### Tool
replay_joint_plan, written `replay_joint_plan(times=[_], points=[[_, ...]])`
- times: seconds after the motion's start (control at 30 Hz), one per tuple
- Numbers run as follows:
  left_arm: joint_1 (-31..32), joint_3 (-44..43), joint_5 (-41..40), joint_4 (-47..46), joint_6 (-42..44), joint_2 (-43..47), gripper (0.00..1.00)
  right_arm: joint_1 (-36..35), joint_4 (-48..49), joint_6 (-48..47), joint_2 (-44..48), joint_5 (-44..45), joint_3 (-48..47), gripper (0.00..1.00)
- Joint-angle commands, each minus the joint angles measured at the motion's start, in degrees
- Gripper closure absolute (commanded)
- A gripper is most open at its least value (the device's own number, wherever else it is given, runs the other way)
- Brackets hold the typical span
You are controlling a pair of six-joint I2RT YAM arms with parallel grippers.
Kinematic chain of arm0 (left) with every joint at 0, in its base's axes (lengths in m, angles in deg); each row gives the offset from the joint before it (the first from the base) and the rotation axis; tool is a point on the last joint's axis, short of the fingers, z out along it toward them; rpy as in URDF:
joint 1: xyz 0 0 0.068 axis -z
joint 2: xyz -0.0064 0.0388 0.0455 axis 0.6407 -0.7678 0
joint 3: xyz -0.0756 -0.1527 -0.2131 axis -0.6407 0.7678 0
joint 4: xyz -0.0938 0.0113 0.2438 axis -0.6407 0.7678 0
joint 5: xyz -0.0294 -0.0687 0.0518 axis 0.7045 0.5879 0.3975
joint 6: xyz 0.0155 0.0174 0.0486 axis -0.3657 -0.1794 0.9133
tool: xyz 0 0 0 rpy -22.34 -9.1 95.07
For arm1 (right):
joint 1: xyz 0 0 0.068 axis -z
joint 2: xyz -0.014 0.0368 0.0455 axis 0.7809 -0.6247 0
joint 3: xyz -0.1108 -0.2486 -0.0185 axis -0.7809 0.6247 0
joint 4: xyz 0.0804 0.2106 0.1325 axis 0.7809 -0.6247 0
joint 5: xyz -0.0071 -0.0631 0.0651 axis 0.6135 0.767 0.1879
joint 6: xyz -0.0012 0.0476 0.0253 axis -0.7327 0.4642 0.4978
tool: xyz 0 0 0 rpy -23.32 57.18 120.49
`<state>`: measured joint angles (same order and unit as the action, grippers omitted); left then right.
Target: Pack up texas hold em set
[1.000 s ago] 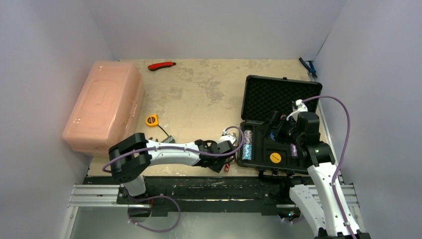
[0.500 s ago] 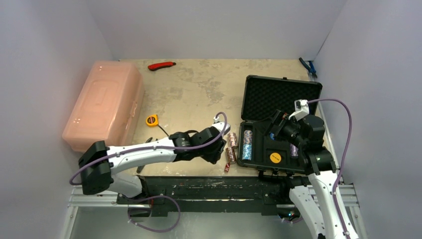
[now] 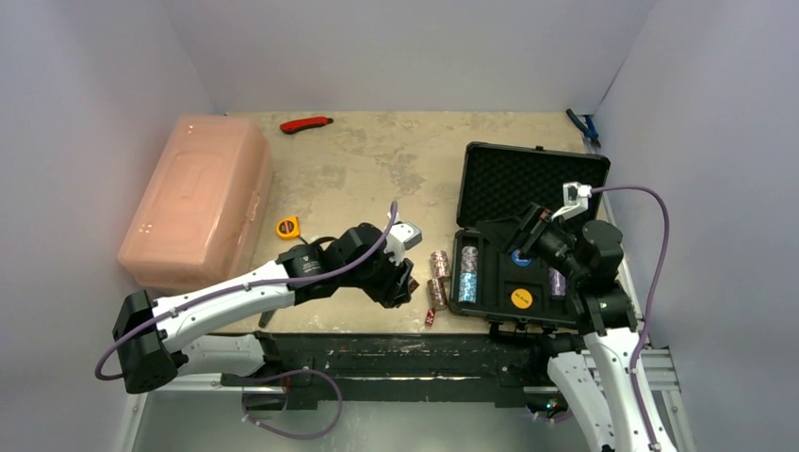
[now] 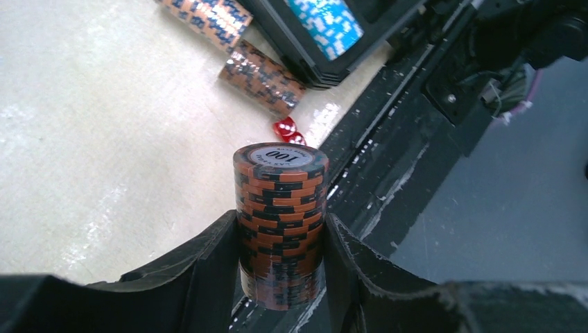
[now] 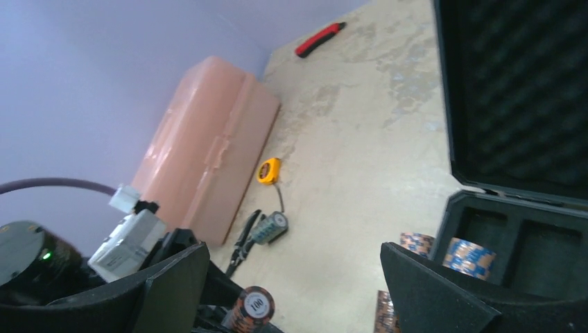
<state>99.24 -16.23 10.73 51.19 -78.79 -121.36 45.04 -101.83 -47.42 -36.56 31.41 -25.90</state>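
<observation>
Closest to the arm bases, the left tool (image 4: 281, 239) is clenching an orange chip stack (image 4: 281, 208). The stack is standing upright between the pads, its "100" face up, squeezed on its sides so the discs are staying together as one column. It is hanging above the near edge of the surface (image 3: 377, 169), left of the case (image 3: 495, 282). That looks like a carry toward an open foam slot.

Just beyond it the red dice (image 4: 289, 131) are lying on the surface. Past them, two more orange chip rolls (image 4: 262, 78) are lying on their sides just beside the case's left wall, probably waiting to be packed.

The case is sitting open at the right, its lid propped up so the slots are reachable. A blue chip stack (image 4: 324, 19) is already lying in its left slot, and a yellow disc (image 3: 521, 298) and a blue disc (image 3: 521, 256) are resting in the base.

The right tool (image 5: 291, 263) is hovering over the case with its jaws spread wide, grasping nothing and leaving the left slots free.

Farther off, a yellow tape measure (image 3: 286, 227), the pink box (image 3: 193, 202) and a red utility knife (image 3: 306, 123) are lying well apart from the set.
</observation>
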Motion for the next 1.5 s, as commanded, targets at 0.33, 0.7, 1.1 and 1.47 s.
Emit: replay_joint_plan(times=[0.33,0.7,1.1,1.47], points=[[-1.25,-6.3,20.37,-7.59,1.18,4.81,1.0,-0.31,24.34,5.13,3.13,-19.06,4.0,0.01],[-1.93,-14.91,27.5,-12.68,-0.98,-0.21,1.0,-0.84,33.48,8.92,3.58,-19.36,3.87,0.01],[-3.2,-22.95,32.32,-12.97,-1.79,-3.56,1.0,-0.9,50.45,20.01,4.32,-21.2,7.36,0.02],[-6.29,-29.86,30.28,-13.02,-2.25,-6.36,1.0,-1.07,53.8,25.55,3.43,-19.29,8.32,0.03]])
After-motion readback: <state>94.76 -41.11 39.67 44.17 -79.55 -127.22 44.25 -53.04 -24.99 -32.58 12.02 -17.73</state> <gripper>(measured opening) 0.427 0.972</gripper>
